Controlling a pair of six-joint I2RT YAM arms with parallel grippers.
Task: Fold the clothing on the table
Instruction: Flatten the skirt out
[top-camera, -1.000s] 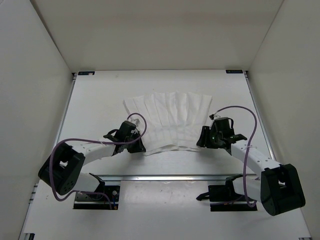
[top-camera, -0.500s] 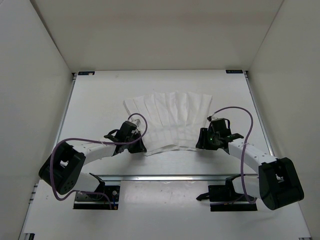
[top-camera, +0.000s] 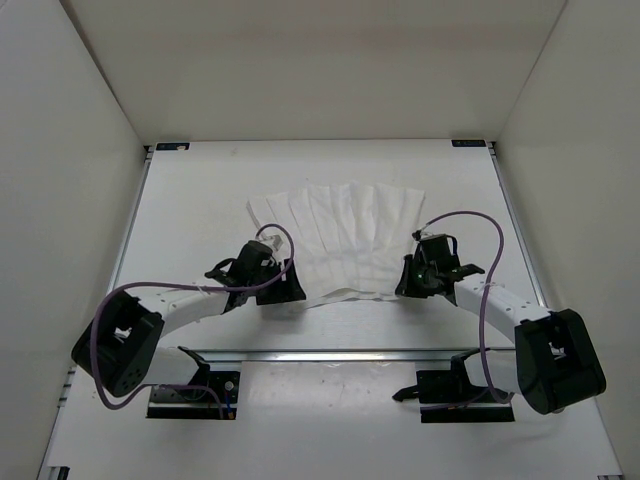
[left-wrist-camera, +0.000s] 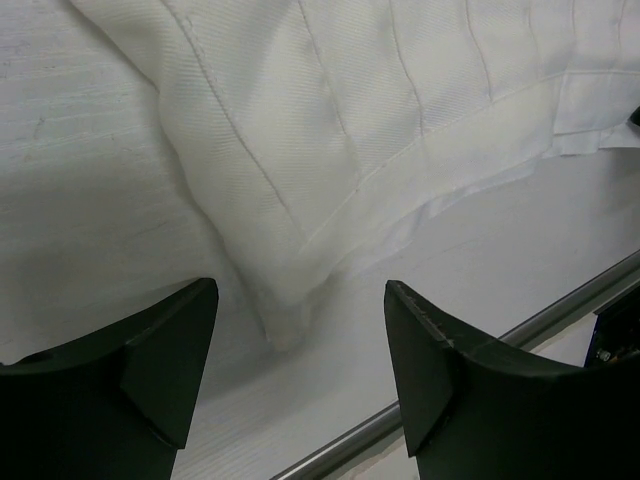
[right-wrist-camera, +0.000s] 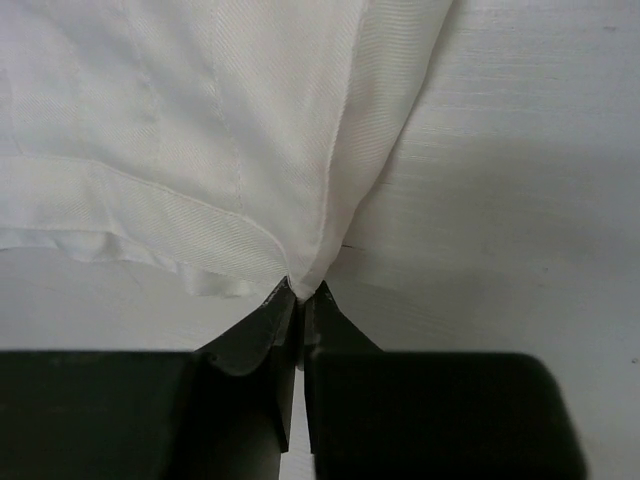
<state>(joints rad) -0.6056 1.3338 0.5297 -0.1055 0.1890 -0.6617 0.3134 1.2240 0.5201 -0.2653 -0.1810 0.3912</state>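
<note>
We see the white pleated garment (top-camera: 340, 238) lying flat near the middle of the table (top-camera: 200, 190), fanned out with its wide edge toward 12 o'clock and its narrower, banded edge toward 6 o'clock. The pleat lines run from one edge to the other. The left gripper (left-wrist-camera: 300, 300) sits at the garment's 7 o'clock corner with its jaws spread wide. In the left wrist view that corner lies on the table between the two dark fingers (left-wrist-camera: 160, 350), touching neither of them. The right gripper (right-wrist-camera: 298, 292) is at the garment's 4 o'clock corner with its jaws drawn almost together. In the right wrist view the cloth's corner runs straight into the narrow slit between the fingertips (we read this as a pinch on the fabric, though we cannot see how deep the cloth goes). The banded edge between the two corners bows slightly and lies on the table. A metal rail (top-camera: 330, 352) crosses the table toward 6 o'clock from the garment, near that edge but apart from it. Both arms curve in from the near corners, each trailing a purple cable (top-camera: 480, 230).
</note>
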